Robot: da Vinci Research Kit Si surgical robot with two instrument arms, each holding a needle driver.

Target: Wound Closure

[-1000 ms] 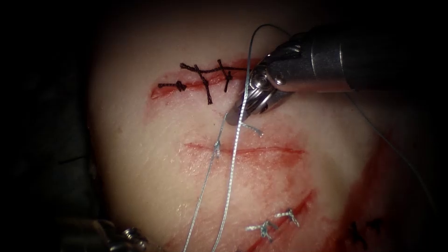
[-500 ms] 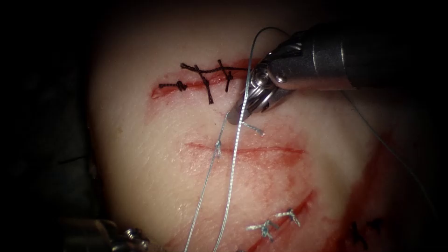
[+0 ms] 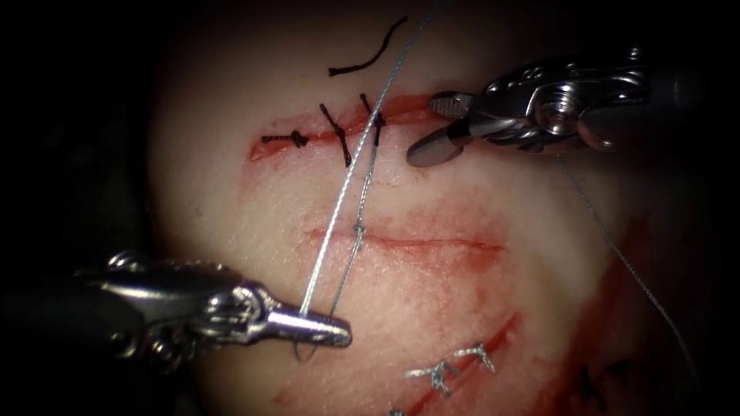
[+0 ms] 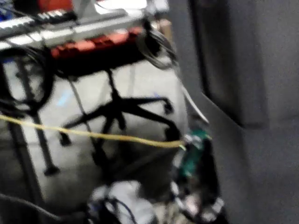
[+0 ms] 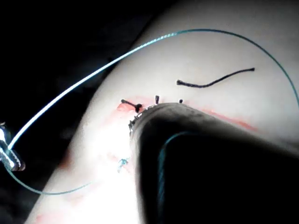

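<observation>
Steel left tool (image 3: 335,333) clamps the thread (image 3: 339,202) below the cut (image 3: 405,243); right tool (image 3: 439,127) gapes empty. Knot-tying appears underway; needle unseen.

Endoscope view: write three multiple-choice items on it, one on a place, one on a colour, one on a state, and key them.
1. Where does the loose cut end of thread lie?
A. above the upper cut
B. between the left gripper's jaws
C. beside the lowest stitches

2. What colour are the stitches on the upper cut?
A. white
B. dark
C. yellow

3. How do the right gripper jaws stand?
A. shut on the needle
B. shut on the tissue
C. open, holding nothing

Key: 1 A, it rests on bare tissue above that cut. 2 B, they look black. 3 C, the jaws are parted; the left gripper holds the thread.
</observation>
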